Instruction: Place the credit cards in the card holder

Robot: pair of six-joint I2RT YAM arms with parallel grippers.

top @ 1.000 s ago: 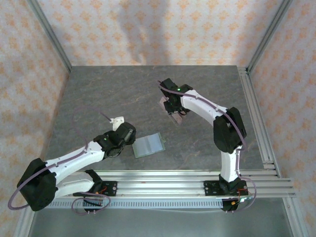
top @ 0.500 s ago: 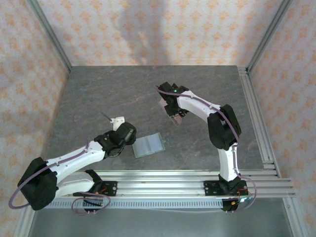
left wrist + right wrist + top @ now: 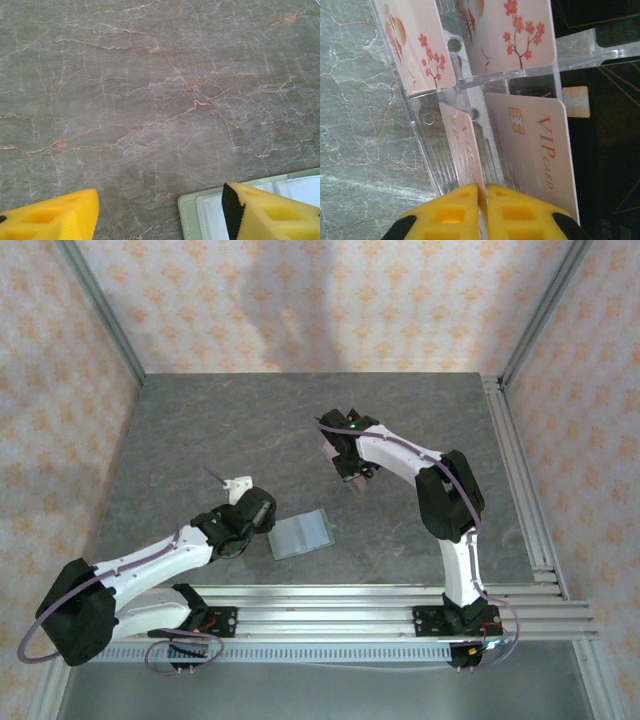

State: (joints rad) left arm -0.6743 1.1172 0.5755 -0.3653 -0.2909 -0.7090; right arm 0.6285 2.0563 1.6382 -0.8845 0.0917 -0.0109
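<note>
right gripper [image 3: 481, 192], bottom centre, jaws now pinched onto a credit card [image 3: 464, 145] in the clear rack [image 3: 432, 165], wider before, left gripper [image 3: 160, 210] unchanged, spread apart, empty, over card holder [image 3: 191, 216] lower right

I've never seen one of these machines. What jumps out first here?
The right claw, yellow-fingered, is shut on the edge of a pale pink card standing in a clear rack mid-table, beside blossom-printed cards and a VIP card. Nearer the front, the green card holder lies flat by the open left claw.
</note>
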